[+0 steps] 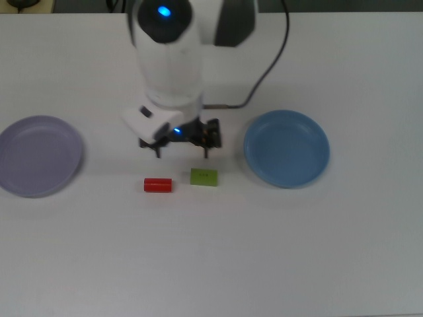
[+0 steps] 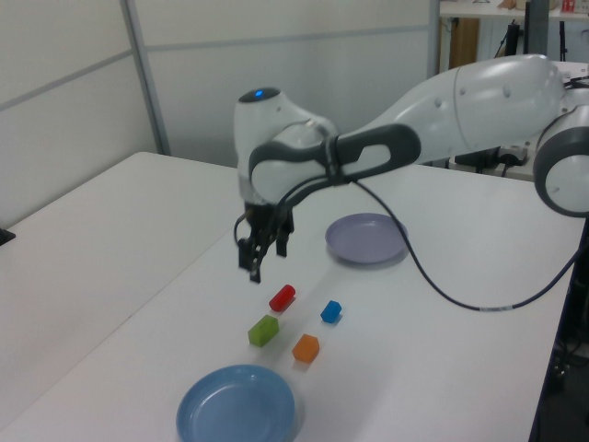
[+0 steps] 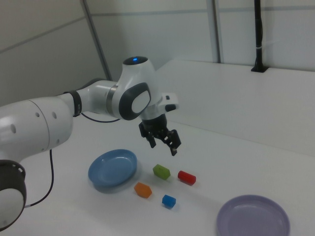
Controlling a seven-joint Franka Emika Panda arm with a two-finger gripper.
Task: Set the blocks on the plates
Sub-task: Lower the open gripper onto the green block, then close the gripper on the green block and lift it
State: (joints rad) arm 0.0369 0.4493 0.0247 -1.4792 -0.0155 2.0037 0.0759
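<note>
The white Franka Panda arm (image 2: 433, 110) reached over a white table (image 1: 218, 251), and its gripper (image 1: 182, 149) hung in the air above the group of blocks, holding nothing, its two dark fingers (image 3: 173, 145) spread apart and pointing down.

In the top view the gripper covered the blue cube and the orange brick. The red cylinder (image 1: 158, 185) lay on its side just below the gripper, and the lime-green brick (image 1: 203, 177) lay just to the top view's right of it. The green brick bore a small dark mark on its upper face, too small to read as writing.

The left view showed all four blocks on the table: the red cylinder (image 2: 282, 297), the blue cube (image 2: 330, 311), the lime-green brick (image 2: 263, 330) and the orange brick (image 2: 306, 347), close together but not touching. The gripper (image 2: 260, 261) hovered above and to the left view's left of the red cylinder.

The medium blue plate (image 1: 287, 148) sat to the top view's right of the blocks, and the pale lavender plate (image 1: 39, 156) lay well apart at the top view's left. Neither plate held a block. A blue light (image 1: 162, 11) glowed on the arm's housing.
</note>
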